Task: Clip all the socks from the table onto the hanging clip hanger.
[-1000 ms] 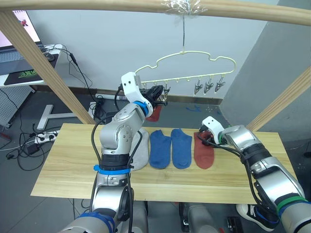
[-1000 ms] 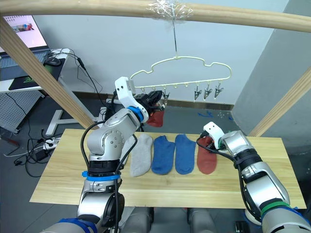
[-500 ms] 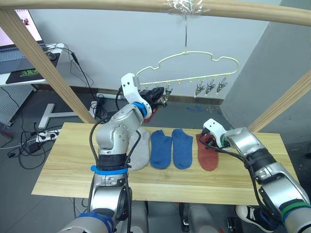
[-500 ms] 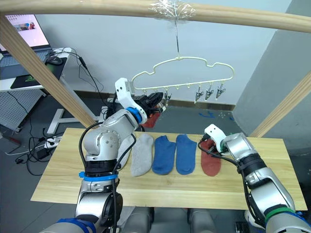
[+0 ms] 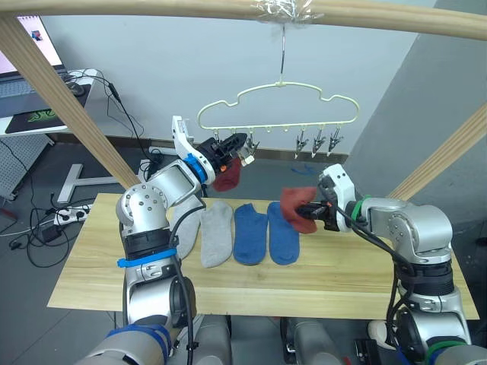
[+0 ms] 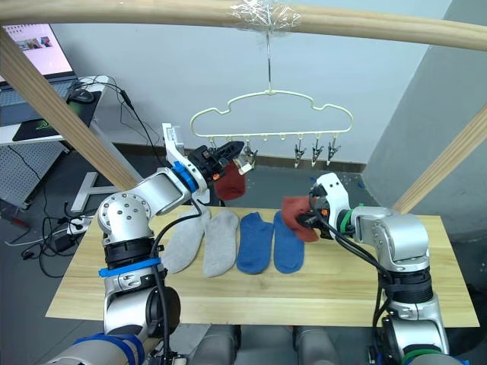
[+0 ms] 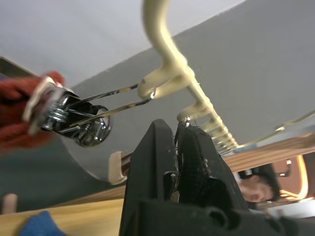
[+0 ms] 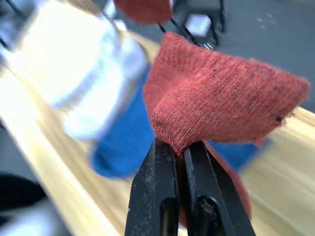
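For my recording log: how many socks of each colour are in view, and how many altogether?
Light grey socks: 2
Blue socks: 2
Rust red socks: 2
Total: 6

Rust-red sock (image 8: 216, 98) pinched between closed jaws above blue socks (image 8: 123, 132).

The table (image 8: 39, 147) and the blue socks (image 8: 120, 142) are blurred in the right wrist view. What is pinched between the left gripper's (image 7: 175, 129) fingertips is too small to be told. A laptop (image 5: 23, 53) is cut off by the picture's edge.
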Tool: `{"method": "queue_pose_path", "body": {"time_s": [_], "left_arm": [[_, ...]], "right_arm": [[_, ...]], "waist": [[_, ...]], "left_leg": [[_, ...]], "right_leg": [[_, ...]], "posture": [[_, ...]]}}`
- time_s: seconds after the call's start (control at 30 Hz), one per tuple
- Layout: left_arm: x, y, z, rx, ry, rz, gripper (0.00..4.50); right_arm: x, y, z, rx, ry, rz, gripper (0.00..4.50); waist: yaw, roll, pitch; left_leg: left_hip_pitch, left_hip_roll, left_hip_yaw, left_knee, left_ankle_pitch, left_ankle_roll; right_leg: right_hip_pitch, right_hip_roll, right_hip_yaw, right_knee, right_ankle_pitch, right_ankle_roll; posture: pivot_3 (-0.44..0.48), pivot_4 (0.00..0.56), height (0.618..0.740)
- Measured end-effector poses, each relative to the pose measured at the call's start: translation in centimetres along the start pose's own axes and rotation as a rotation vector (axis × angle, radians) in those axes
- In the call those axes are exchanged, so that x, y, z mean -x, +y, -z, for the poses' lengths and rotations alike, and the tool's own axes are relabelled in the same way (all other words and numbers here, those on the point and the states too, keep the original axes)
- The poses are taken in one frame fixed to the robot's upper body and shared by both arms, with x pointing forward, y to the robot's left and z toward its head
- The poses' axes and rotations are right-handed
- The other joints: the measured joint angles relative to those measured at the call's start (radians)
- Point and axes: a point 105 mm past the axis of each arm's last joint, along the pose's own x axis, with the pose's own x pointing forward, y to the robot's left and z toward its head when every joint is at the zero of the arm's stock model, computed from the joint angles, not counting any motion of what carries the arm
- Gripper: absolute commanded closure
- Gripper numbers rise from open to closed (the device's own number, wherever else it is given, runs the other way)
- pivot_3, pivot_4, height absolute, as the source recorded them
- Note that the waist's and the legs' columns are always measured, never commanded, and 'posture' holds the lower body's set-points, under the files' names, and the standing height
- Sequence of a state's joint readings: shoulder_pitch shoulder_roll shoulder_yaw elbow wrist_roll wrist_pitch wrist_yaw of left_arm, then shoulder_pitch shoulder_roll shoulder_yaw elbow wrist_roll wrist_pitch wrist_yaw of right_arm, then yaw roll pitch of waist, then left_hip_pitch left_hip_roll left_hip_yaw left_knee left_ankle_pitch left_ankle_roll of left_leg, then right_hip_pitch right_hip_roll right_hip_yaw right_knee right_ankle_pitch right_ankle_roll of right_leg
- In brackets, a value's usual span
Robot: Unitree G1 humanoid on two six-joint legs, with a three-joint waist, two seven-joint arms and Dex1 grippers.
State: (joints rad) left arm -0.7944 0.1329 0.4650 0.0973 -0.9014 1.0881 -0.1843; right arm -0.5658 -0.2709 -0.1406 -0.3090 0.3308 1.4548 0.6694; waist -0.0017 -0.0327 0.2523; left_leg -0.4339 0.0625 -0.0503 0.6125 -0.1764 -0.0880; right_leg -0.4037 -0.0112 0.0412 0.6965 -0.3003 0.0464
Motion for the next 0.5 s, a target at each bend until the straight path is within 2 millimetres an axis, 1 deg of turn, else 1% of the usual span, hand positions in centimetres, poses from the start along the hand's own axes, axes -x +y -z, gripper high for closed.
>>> {"method": "queue_pose_path", "body": {"time_s": [0.17, 0.27, 0.43, 0.5], "left_arm": [[0.1, 0.1, -0.5, 0.083, 0.008, 0.021, 4.42], [0.2, 0.1, -0.8, 0.094, 0.010, 0.021, 4.42], [0.4, 0.0, -1.1, 0.093, 0.014, 0.015, 4.42], [0.4, 0.1, -1.1, 0.093, 0.014, 0.011, 4.42]], "right_arm": [[-0.7, 2.0, -0.7, -0.147, -0.095, -0.109, 4.49], [-1.1, 3.1, -1.2, -0.207, -0.143, -0.167, 4.49], [-1.6, 4.5, -2.8, -0.240, -0.212, -0.230, 4.49], [-1.8, 4.8, -3.3, -0.244, -0.229, -0.239, 4.49]], "waist": [[-0.002, 0.000, 0.000], [-0.001, 0.001, 0.000], [-0.001, 0.001, 0.000], [0.000, 0.001, -0.001]], "left_leg": [[0.000, 0.000, 0.000, 0.000, 0.000, 0.000], [0.000, 0.000, 0.000, 0.000, 0.000, 0.000], [0.000, 0.000, 0.000, 0.000, 0.001, -0.001], [0.000, 0.000, 0.000, 0.000, 0.001, -0.001]], "right_leg": [[0.000, 0.000, 0.000, 0.001, 0.000, 0.000], [-0.001, 0.000, 0.000, 0.001, 0.000, 0.000], [-0.001, 0.000, 0.000, 0.001, 0.000, 0.000], [-0.001, 0.000, -0.001, 0.001, 0.000, 0.000]], "posture": [[0.065, 0.175, 0.740], [0.066, 0.174, 0.740], [0.070, 0.168, 0.740], [0.070, 0.168, 0.740]]}}
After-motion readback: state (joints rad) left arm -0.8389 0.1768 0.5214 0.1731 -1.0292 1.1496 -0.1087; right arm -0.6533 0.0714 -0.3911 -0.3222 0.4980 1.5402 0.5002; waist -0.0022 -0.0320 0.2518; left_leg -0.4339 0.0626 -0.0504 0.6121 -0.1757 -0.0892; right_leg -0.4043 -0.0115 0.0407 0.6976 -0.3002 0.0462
